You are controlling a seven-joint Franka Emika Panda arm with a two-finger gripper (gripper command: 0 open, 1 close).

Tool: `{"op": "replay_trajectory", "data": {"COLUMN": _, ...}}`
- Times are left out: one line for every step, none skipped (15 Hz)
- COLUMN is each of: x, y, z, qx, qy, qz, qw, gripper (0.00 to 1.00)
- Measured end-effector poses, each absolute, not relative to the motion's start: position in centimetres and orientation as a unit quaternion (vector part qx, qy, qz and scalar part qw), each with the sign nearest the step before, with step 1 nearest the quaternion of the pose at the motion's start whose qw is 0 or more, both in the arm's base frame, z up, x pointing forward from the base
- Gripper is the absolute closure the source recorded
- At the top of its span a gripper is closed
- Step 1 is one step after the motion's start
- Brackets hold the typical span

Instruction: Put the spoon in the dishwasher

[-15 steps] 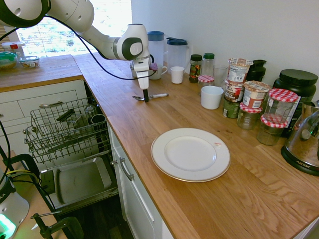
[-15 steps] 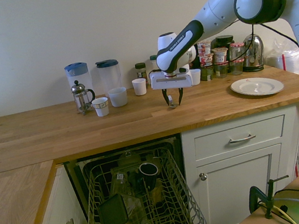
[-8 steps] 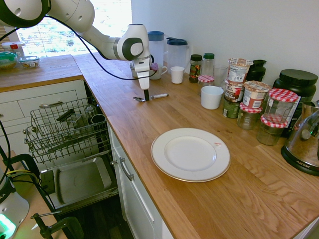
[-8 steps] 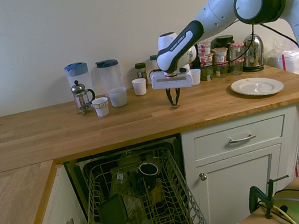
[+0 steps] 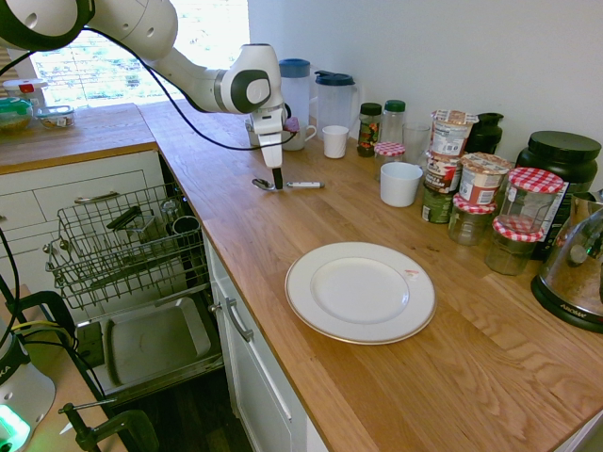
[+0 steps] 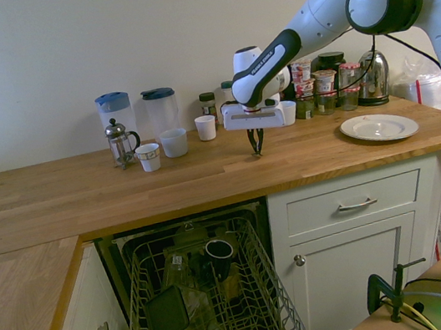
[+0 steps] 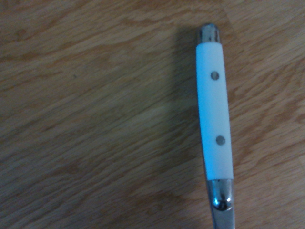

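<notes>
Step in hand: the grasp, likely just turning into the lift. The tool pointed straight down with its jaws narrow, pinched on the small teaspoon with shiny silver bowl and slim whitish handle, gripping near where bowl met handle. The spoon was level at desk height; whether it was touching the wood or just clear of it, I could not tell. The wrist view showed the white handle with 2 rivets over wood grain.

The spoon sat on the same long run of desk as the round white plate, well apart from it toward the window end, nearer the jugs and cups at the wall. The open dishwasher with dark wire rack and grey inner door panel was below the desk edge, on the plate's window side too.

Next move, as I judge it: raise the spoon clear, carry it past the desk edge, lower over the rack.

Surface: warm oak-look wooden desk, L-shaped, white cabinets below, plain white wall, bright window behind.
</notes>
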State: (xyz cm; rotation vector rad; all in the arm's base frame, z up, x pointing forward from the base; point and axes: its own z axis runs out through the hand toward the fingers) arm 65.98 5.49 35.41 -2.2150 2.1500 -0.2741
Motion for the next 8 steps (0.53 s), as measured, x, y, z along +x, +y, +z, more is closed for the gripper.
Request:
{"op": "replay_trajectory", "data": {"x": 65.3, "y": 5.5, "z": 36.5, "qx": -0.716, "qy": 0.691, "qz": -0.093, "qw": 0.024, "gripper": 1.0}}
{"op": "replay_trajectory", "data": {"x": 64.4, "y": 5.6, "z": 37.7, "qx": -0.717, "qy": 0.69, "qz": -0.096, "qw": 0.027, "gripper": 1.0}}
{"op": "replay_trajectory", "data": {"x": 63.4, "y": 6.0, "z": 39.0, "qx": -0.719, "qy": 0.687, "qz": -0.099, "qw": 0.032, "gripper": 1.0}}
{"op": "replay_trajectory", "data": {"x": 62.3, "y": 6.6, "z": 40.1, "qx": -0.724, "qy": 0.682, "qz": -0.102, "qw": 0.037, "gripper": 1.0}}
{"op": "replay_trajectory", "data": {"x": 61.2, "y": 7.4, "z": 41.0, "qx": -0.73, "qy": 0.674, "qz": -0.104, "qw": 0.04, "gripper": 1.0}}
{"op": "replay_trajectory", "data": {"x": 59.9, "y": 8.6, "z": 41.8, "qx": -0.738, "qy": 0.665, "qz": -0.107, "qw": 0.042, "gripper": 1.0}}
{"op": "replay_trajectory", "data": {"x": 58.5, "y": 10.0, "z": 42.4, "qx": -0.746, "qy": 0.656, "qz": -0.107, "qw": 0.045, "gripper": 1.0}}
{"op": "replay_trajectory", "data": {"x": 57.1, "y": 11.6, "z": 42.9, "qx": -0.753, "qy": 0.647, "qz": -0.107, "qw": 0.046, "gripper": 1.0}}
